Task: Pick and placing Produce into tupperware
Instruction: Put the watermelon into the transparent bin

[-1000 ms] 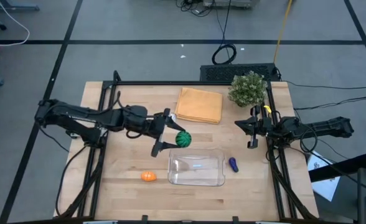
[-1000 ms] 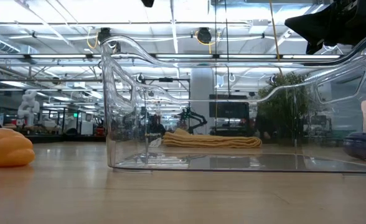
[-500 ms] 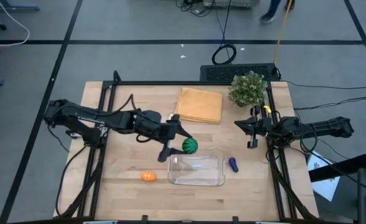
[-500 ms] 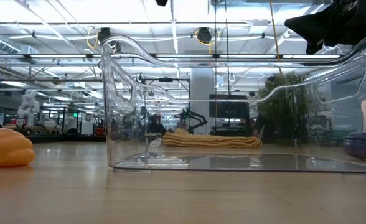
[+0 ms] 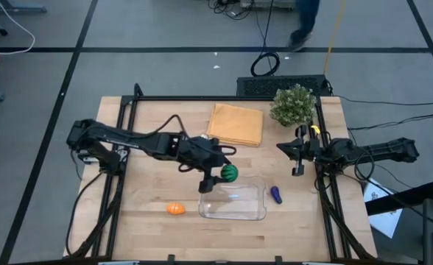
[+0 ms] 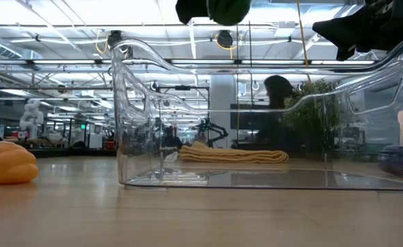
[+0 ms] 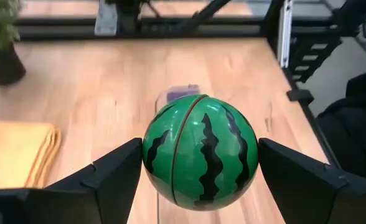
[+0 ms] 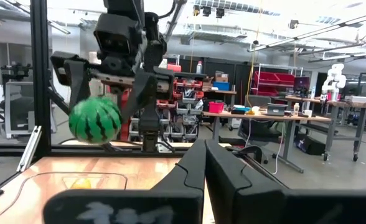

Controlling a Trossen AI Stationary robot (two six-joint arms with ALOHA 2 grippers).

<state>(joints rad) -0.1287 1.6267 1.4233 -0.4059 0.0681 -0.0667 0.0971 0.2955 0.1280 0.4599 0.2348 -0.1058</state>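
Your left pincer (image 5: 218, 173) has the striped green ball (image 5: 230, 172) clamped between wide-spread fingers, up in the air over the far edge of the clear tupperware (image 5: 233, 202) (nothing inside it). Right pincer (image 5: 299, 151) sits closed near the worktop's (image 5: 150, 202) right side.

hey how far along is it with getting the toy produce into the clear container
Done: nothing yet; the tupperware holds no pieces. In hand: the left gripper holds the green striped ball over the container's far edge. Left: the orange piece and the purple eggplant, both on the table. The right gripper waits shut.
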